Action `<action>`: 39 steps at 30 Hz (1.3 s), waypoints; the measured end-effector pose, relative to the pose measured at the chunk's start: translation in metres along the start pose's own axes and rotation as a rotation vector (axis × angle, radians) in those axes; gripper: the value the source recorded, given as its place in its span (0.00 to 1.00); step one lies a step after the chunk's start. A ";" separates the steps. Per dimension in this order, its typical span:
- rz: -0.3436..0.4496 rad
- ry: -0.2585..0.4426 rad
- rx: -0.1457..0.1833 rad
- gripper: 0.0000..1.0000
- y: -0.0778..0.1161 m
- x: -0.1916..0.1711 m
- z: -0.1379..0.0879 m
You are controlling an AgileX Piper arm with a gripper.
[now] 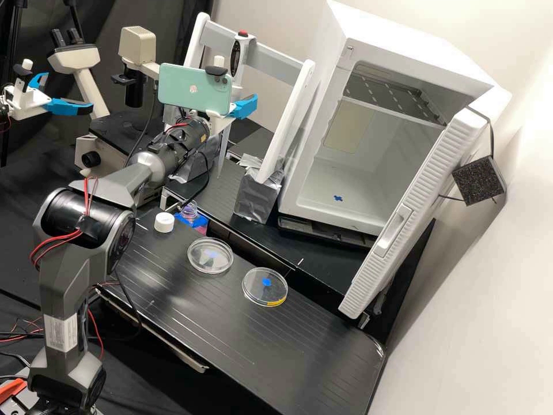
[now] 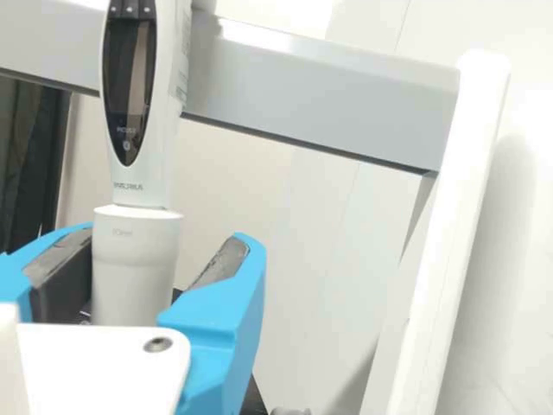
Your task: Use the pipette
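Mint green, a phone (image 1: 190, 86) at the high view's upper left covers part of my gripper (image 1: 245, 106). I have it closed around the pipette (image 2: 134, 268), whose lower end is hidden.

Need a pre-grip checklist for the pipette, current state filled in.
1. Pipette upright at the rack's crossbar: ok.
2. Pipette between the hand's fingers: ok.
3. Hand closed on pipette: ok.
4. Tip fitted on pipette: cannot tell, lower end hidden.
5. Both petri dishes on the bench: ok.
6. Incubator door closed: not ok, stands open.
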 end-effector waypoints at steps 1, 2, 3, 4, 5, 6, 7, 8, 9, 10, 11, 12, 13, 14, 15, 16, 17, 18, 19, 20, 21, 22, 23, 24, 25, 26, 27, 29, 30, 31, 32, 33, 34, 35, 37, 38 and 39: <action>0.000 0.000 0.000 0.00 0.000 0.000 0.000; 0.000 0.000 0.000 0.00 0.000 0.000 0.000; 0.000 0.000 0.000 0.00 0.000 0.000 0.000; 0.000 0.000 0.000 0.00 0.000 0.000 0.000; 0.000 0.000 0.000 0.00 0.000 0.000 0.000; 0.000 0.000 0.000 0.00 0.000 0.000 0.000; 0.000 0.000 0.000 0.00 0.000 0.000 0.000; 0.000 0.000 0.000 0.00 0.000 0.000 0.000; 0.000 0.000 0.000 0.00 0.000 0.000 0.000; -0.002 0.000 0.000 0.00 0.000 0.000 0.000; -0.005 0.000 0.001 0.00 0.000 0.000 -0.001; -0.008 0.001 0.001 0.00 0.000 0.000 -0.001; -0.010 0.000 0.001 0.00 0.000 0.000 -0.001; -0.010 0.000 0.001 0.00 0.000 0.000 -0.001; -0.010 0.000 0.001 0.00 0.000 0.000 -0.001; -0.010 0.000 0.001 0.00 0.000 0.000 -0.001; -0.012 0.000 0.001 0.00 0.000 0.000 -0.001; -0.012 0.000 0.001 0.00 0.000 0.000 -0.001; -0.012 0.000 0.001 0.00 0.000 0.000 -0.001; -0.012 0.000 0.001 0.00 0.000 0.000 -0.001; -0.013 0.000 0.001 0.00 0.000 0.000 -0.001; -0.013 0.000 0.001 0.00 0.000 0.000 -0.001; -0.013 0.000 0.001 0.00 0.000 0.000 -0.001; -0.015 -0.001 0.001 0.00 0.000 0.000 -0.001; -0.015 -0.001 0.001 0.00 0.000 0.000 -0.001; -0.017 -0.001 0.001 0.00 0.000 0.000 -0.001; -0.016 -0.001 0.001 0.00 0.000 0.000 -0.001; -0.014 0.002 0.008 0.00 0.002 -0.001 -0.002; -0.018 0.002 0.023 0.00 0.002 -0.002 -0.002; -0.026 0.003 0.036 0.00 0.003 -0.003 -0.003; -0.033 0.004 0.057 0.00 0.004 -0.004 -0.004; -0.040 0.006 0.078 0.00 0.006 -0.006 -0.006; -0.043 0.008 0.088 0.00 0.007 -0.007 -0.007; -0.044 0.009 0.101 0.00 0.009 -0.008 -0.008; -0.046 0.012 0.122 0.00 0.012 -0.011 -0.010; -0.044 0.014 0.129 0.00 0.013 -0.011 -0.010; -0.042 0.015 0.132 0.00 0.014 -0.012 -0.011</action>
